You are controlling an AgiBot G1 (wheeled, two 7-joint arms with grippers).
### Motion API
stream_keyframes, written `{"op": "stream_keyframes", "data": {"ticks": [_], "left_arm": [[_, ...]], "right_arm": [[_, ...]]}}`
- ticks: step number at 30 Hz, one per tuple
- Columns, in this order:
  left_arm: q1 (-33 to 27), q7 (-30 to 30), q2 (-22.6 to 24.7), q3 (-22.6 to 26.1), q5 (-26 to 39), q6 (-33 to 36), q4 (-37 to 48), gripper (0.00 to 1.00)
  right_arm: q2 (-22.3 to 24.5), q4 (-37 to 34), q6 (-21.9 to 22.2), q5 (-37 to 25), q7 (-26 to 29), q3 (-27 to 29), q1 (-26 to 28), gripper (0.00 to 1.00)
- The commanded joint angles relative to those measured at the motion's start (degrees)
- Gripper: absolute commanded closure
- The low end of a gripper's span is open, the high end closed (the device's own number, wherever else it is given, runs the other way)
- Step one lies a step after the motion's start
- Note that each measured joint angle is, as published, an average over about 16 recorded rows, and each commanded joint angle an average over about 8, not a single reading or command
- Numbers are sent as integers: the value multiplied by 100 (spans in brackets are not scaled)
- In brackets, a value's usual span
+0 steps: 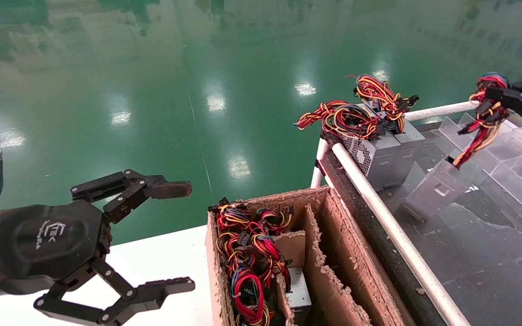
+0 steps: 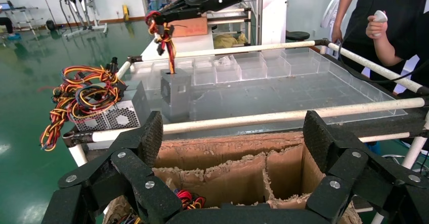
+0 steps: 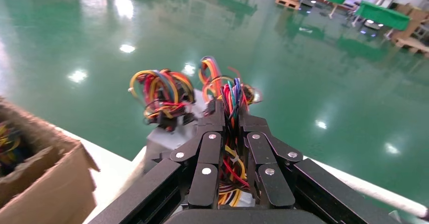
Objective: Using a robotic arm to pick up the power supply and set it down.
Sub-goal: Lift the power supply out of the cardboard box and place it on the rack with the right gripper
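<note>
- The right gripper [image 1: 492, 102] is clamped on the wire bundle [image 1: 480, 124] of the power supply [image 1: 437, 190], so the grey metal box hangs tilted under it, above the dark work table [image 1: 483, 271] and not yet set down.
- Judged from its sheet-metal case, the unit is probably heavy and rigid, while the wires are soft. Held by the harness, it is likely to swing and turn, and the strands could slip through the fingers.
- A firmer hold would be across the case's flat sides. For setting down, a slow lowering would let a bottom edge land first.
- Two more power supplies [image 1: 385, 156] stand at the table's far corner beside the white rail [image 1: 392, 231], and others lie in the cardboard box [image 1: 333, 253].
- The left gripper [image 1: 161, 237] hovers spread wide and empty over the white surface near the carton.
- The right wrist view shows the closed fingers [image 3: 210, 153] pinching the wires, but hardly any of the case.
- The left wrist view shows the box hanging before clear plastic bins [image 2: 243, 67], and a person [image 2: 389, 27] holding a controller, whom the head view misses.
</note>
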Motion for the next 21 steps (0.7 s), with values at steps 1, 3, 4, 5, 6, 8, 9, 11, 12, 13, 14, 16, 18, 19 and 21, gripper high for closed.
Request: {"op": "stream_keyframes", "data": {"ticks": [1, 3, 4, 5, 6, 8, 9, 11, 12, 13, 14, 16, 18, 19, 21], "left_arm": [[0, 0, 0, 0, 0, 0, 0, 0], [0, 0, 0, 0, 0, 0, 0, 0], [0, 0, 0, 0, 0, 0, 0, 0], [0, 0, 0, 0, 0, 0, 0, 0], [0, 0, 0, 0, 0, 0, 0, 0], [0, 0, 0, 0, 0, 0, 0, 0], [0, 0, 0, 0, 0, 0, 0, 0], [0, 0, 0, 1, 0, 0, 0, 0], [0, 0, 0, 1, 0, 0, 0, 0], [0, 0, 0, 1, 0, 0, 0, 0], [0, 0, 0, 1, 0, 0, 0, 0], [0, 0, 0, 1, -1, 0, 0, 0], [0, 0, 0, 1, -1, 0, 0, 0], [0, 0, 0, 1, -1, 0, 0, 0], [0, 0, 0, 1, -1, 0, 0, 0]], "right_arm": [[-82, -135, 105, -55, -81, -25, 101, 100], [-184, -251, 204, -70, -138, -30, 172, 100], [-233, -301, 246, -74, -164, -32, 201, 100], [-281, -348, 285, -80, -193, -34, 228, 100], [-326, -390, 318, -87, -221, -38, 251, 100], [-417, -471, 381, -104, -270, -48, 294, 100], [-459, -508, 413, -114, -291, -55, 313, 100], [-545, -587, 495, -133, -329, -66, 348, 100], [-587, -626, 540, -142, -344, -71, 365, 100], [-626, -664, 589, -149, -360, -75, 380, 100], [-664, -701, 637, -154, -376, -78, 394, 100], [-730, -763, 730, -160, -412, -80, 419, 100], [-788, -813, 809, -158, -451, -77, 443, 100], [-813, -832, 842, -156, -473, -75, 454, 100], [-857, -865, 901, -148, -515, -68, 480, 100]]}}
